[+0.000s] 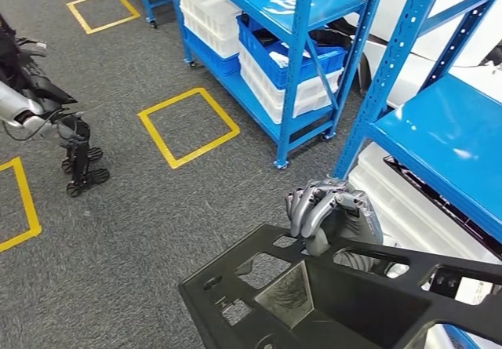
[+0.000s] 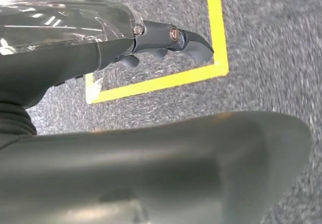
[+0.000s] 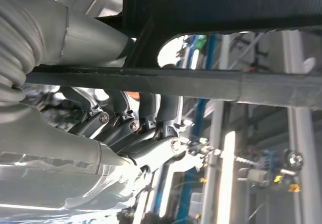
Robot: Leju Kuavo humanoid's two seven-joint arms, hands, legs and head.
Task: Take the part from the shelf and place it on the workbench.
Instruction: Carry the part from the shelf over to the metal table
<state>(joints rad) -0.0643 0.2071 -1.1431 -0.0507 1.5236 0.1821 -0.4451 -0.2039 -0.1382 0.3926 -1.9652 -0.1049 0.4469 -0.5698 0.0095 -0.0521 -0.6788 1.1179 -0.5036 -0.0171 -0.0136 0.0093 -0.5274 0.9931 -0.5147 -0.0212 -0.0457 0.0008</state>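
The part (image 1: 332, 302) is a large black plastic panel with several cut-outs, low in the head view and off the shelf. My right hand (image 1: 332, 208) grips its upper bar, fingers curled over the edge. In the right wrist view the fingers (image 3: 125, 126) wrap around that black bar (image 3: 189, 83). My left hand (image 1: 80, 157) hangs above the grey carpet, holding nothing. In the left wrist view its fingers (image 2: 171, 38) are slightly bent over a yellow floor square (image 2: 159, 83).
A blue shelf (image 1: 449, 137) stands close on the right, just beyond the part. Another blue rack (image 1: 296, 51) ahead holds white bins (image 1: 207, 12) and a blue crate (image 1: 278, 59). Yellow taped squares (image 1: 188, 125) mark the grey carpet.
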